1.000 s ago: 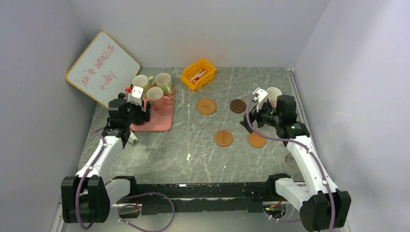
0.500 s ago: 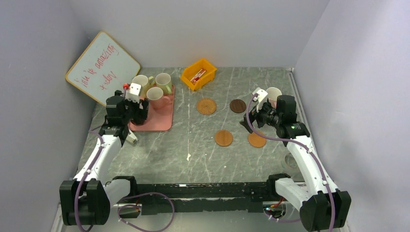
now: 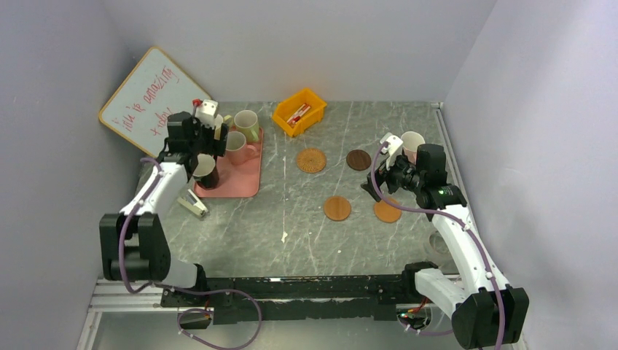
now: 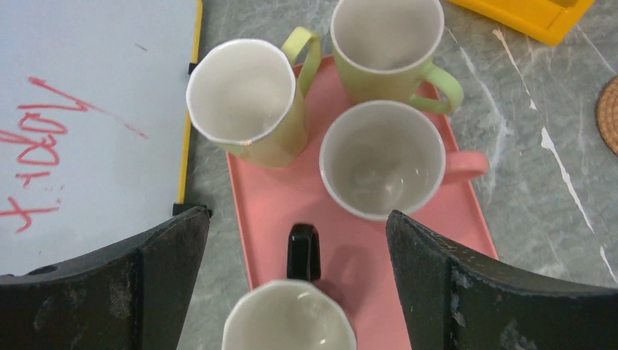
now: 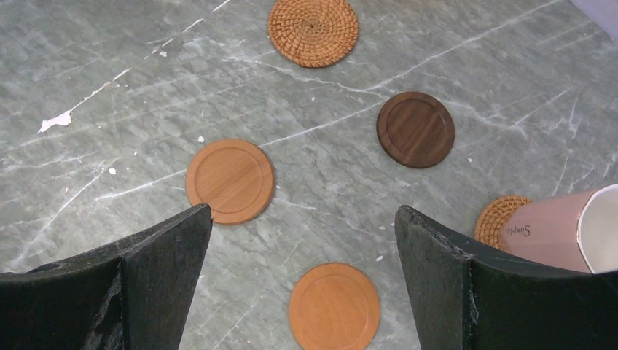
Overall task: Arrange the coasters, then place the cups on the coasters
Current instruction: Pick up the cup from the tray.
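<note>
On the pink tray [image 4: 437, 240] stand two pale green cups [image 4: 248, 102] [image 4: 390, 44], a pale pink cup [image 4: 382, 160] and a black cup [image 4: 288, 324] whose handle points at the others. My left gripper [image 4: 297, 219] [image 3: 208, 146] hovers open above the tray, over the black cup's handle, holding nothing. Two orange coasters [image 5: 230, 180] [image 5: 334, 306], a dark brown coaster [image 5: 415, 129] and a woven coaster [image 5: 313, 30] lie on the table. Another pink cup [image 5: 561, 230] [image 3: 412, 144] rests on a second woven coaster [image 5: 499, 219]. My right gripper [image 5: 302, 211] [image 3: 375, 182] hangs open over the orange coasters.
A whiteboard [image 3: 155, 102] leans at the back left beside the tray. A yellow bin [image 3: 299, 111] sits at the back centre. A small stapler-like object [image 3: 192, 205] lies in front of the tray, and a white scrap [image 3: 283, 236] lies mid-table.
My left arm has swung back toward the far end of the tray, uncovering the black cup. The right arm, the cups and the coasters have not moved.
</note>
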{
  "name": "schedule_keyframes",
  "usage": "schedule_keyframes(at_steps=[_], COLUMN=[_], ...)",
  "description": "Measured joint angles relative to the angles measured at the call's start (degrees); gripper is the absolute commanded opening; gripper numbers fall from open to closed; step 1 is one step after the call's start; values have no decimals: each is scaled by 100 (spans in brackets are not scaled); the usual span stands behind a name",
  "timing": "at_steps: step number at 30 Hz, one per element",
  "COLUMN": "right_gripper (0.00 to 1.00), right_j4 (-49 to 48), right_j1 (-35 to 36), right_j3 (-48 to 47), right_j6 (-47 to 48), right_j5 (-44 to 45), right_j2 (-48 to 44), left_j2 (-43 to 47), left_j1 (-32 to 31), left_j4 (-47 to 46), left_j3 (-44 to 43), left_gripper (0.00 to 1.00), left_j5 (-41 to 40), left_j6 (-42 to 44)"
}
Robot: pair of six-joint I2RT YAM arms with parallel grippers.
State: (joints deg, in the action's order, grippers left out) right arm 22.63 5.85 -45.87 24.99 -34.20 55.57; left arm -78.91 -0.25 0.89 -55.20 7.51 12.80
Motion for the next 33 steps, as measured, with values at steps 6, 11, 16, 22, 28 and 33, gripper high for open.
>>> schedule_keyframes(at_steps=[6, 11, 16, 22, 28, 33], right_gripper=[100, 100, 100, 100, 100, 100], right_j4=[0, 0, 0, 0, 0, 0], right_j1=[-2, 0, -2, -2, -2, -2], right_j3=[0, 2, 4, 9, 22, 22], right_j6=[11, 13, 13, 13, 13, 17], right_j5=[-24, -35, -39, -39, -39, -39], right_j2=[0, 0, -2, -2, -2, -2], left_j2=[-968, -1375, -1561, -1808, -2074, -2199], left_j1=[0, 2, 2, 2, 2, 2], left_j4=[114, 83, 4, -101, -190, -232], left_j3=[-940, -1281, -1307, -1493, -1777, -1880], left_gripper=[96, 96, 96, 96, 96, 96], left_j5=[13, 11, -94, -245, -321, -398], left_j6=[-107, -240, -350, -415, -487, -501])
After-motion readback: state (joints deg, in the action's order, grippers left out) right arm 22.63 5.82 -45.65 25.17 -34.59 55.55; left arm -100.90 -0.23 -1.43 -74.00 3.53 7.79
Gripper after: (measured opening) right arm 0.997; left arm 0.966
